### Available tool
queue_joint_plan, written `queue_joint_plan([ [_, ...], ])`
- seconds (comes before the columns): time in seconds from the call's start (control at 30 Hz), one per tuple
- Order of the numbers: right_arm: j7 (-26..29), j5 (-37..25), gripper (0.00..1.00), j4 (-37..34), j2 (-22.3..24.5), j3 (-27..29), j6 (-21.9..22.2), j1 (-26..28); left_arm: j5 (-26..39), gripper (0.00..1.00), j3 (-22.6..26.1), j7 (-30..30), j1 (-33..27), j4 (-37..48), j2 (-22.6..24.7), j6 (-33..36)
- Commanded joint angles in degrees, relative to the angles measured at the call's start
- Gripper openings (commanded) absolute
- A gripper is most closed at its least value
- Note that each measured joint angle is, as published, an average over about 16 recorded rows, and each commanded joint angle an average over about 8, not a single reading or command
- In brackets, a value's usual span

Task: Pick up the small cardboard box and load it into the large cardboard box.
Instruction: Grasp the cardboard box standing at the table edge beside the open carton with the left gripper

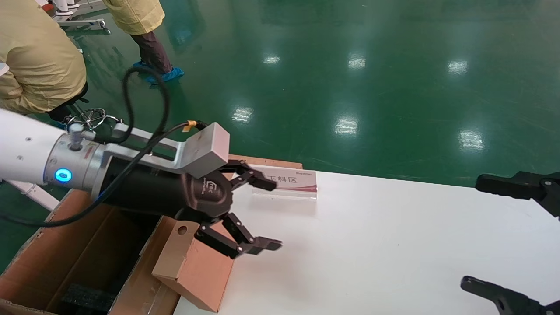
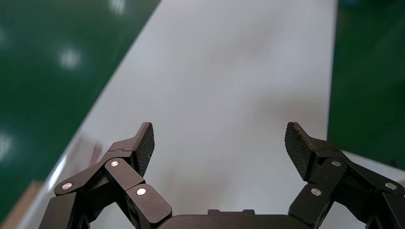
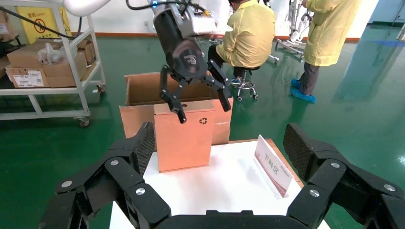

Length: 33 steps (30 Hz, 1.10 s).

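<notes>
The small cardboard box (image 1: pixel 197 271) stands upright at the left edge of the white table (image 1: pixel 393 245); its recycling symbol shows in the right wrist view (image 3: pixel 184 136). The large cardboard box (image 1: pixel 65 258) sits open on the floor just beyond that edge, with black foam (image 1: pixel 85 297) inside; it also shows in the right wrist view (image 3: pixel 143 90). My left gripper (image 1: pixel 271 214) is open and empty, just above the small box's top and pointing out over the table (image 2: pixel 220 143); the right wrist view shows it too (image 3: pixel 203 110). My right gripper (image 1: pixel 474 232) is open and empty at the table's right side (image 3: pixel 219 143).
A clear sign stand with a red-striped label (image 1: pixel 291 181) stands near the table's far edge, close to the left gripper. Two people in yellow coats (image 1: pixel 39 61) are on the green floor behind the carton. A shelf cart with boxes (image 3: pixel 47 62) stands farther off.
</notes>
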Motion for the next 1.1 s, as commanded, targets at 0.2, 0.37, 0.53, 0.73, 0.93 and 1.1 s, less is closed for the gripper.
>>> queue_joint_plan([
  [0.2, 0.0, 0.0, 1.0, 0.0, 0.0, 0.0, 0.0, 0.0, 9.1, 1.0, 9.1, -9.7, -8.9, -0.1, 0.5, 1.4],
  [0.37, 0.0, 0.0, 1.0, 0.0, 0.0, -0.1, 0.0, 0.0, 9.3, 1.0, 15.5, -12.9, -13.7, -0.1, 0.6, 1.6],
  [0.53, 0.0, 0.0, 1.0, 0.0, 0.0, -0.1, 0.0, 0.0, 7.9, 1.0, 21.6, -16.1, -17.6, -0.1, 0.8, 1.6],
  [0.73, 0.0, 0.1, 1.0, 0.0, 0.0, -0.1, 0.0, 0.0, 10.5, 1.0, 29.7, -20.6, -24.0, -0.2, 2.4, 1.7],
  [0.93, -0.1, 0.1, 1.0, 0.0, 0.1, -0.1, 0.1, 0.0, 13.2, 1.0, 39.1, -25.8, -30.9, -0.3, 3.7, 1.9],
  [1.1, -0.1, 0.1, 1.0, 0.0, 0.1, -0.1, 0.1, 0.0, 14.2, 1.0, 47.4, -30.6, -37.2, -0.3, 4.7, 2.0],
])
